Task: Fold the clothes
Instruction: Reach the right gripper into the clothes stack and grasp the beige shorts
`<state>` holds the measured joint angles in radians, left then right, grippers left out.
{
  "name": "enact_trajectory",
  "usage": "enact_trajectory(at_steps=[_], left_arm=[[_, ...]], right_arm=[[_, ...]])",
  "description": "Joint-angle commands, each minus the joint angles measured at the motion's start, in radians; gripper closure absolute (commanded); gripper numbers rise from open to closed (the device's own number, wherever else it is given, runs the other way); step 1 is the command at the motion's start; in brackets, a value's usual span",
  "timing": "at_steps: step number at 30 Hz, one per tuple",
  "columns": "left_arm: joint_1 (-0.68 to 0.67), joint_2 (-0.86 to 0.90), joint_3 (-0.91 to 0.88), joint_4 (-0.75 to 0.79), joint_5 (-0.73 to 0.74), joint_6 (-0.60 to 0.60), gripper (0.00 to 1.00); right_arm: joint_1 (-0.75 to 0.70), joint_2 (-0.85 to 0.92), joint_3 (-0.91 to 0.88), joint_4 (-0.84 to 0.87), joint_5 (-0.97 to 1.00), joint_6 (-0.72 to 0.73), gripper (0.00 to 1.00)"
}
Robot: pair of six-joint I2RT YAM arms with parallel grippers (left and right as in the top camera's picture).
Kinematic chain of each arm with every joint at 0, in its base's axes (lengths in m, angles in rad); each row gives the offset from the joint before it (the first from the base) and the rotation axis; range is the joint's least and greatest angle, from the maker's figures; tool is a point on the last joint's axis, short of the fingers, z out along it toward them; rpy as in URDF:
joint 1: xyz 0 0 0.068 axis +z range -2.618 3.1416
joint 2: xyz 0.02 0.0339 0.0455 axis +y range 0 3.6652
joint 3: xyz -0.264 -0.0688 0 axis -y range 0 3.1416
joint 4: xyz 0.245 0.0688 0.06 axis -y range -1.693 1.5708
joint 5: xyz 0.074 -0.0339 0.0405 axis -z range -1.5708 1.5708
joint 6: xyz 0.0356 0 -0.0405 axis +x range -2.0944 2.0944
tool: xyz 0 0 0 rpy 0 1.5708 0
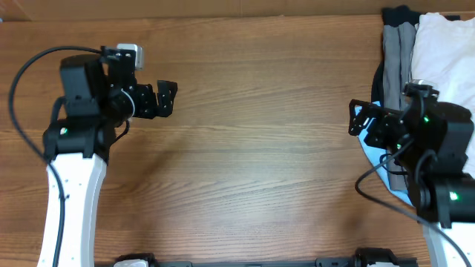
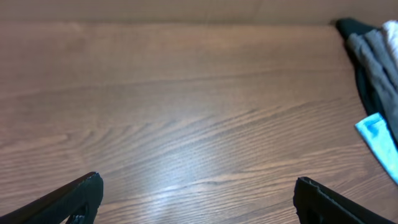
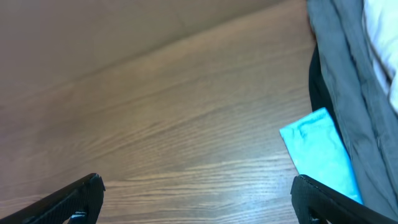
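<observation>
Brown wood-grain surface [image 1: 245,148] lies under both arms. Left gripper [image 1: 172,99] hangs spread wide and empty, with the clothes far across from it. Right gripper [image 1: 354,119] is also released and empty. Just beside its right finger lies the crumpled light blue cloth [image 3: 323,149], then the grey garment [image 1: 397,59] and the white cotton cloth [image 1: 445,44].

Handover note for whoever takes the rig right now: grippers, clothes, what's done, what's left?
Left gripper: open, empty, over bare table.
Right gripper: open, empty, by the light blue garment.
Clothes: white garment, grey garment, black garment and the blue one heaped at the table's right edge.
Done: nothing folded.
Left: probably pull one garment out, spread it, fold, repeat.
</observation>
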<state>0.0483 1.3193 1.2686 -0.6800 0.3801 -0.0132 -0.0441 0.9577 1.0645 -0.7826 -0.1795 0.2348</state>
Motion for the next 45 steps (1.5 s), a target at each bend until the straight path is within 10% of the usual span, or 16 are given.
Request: enact_trajectory(at_steps=[1,17,45], left_arm=[[0.003,0.096,0.019,-0.003,0.041,-0.011,0.0],[0.003,0.15,0.019,0.109,0.077,-0.009,0.0],[-0.122,0.256,0.018,0.109,-0.025,-0.009,0.0]], right_arm=[[0.005,0.043,0.027,0.002,-0.005,-0.004,0.0],[-0.216,0.164,0.027,-0.111,0.323,0.108,0.03],[-0.825,0.56,0.01,-0.063,0.138,0.206,0.12]])
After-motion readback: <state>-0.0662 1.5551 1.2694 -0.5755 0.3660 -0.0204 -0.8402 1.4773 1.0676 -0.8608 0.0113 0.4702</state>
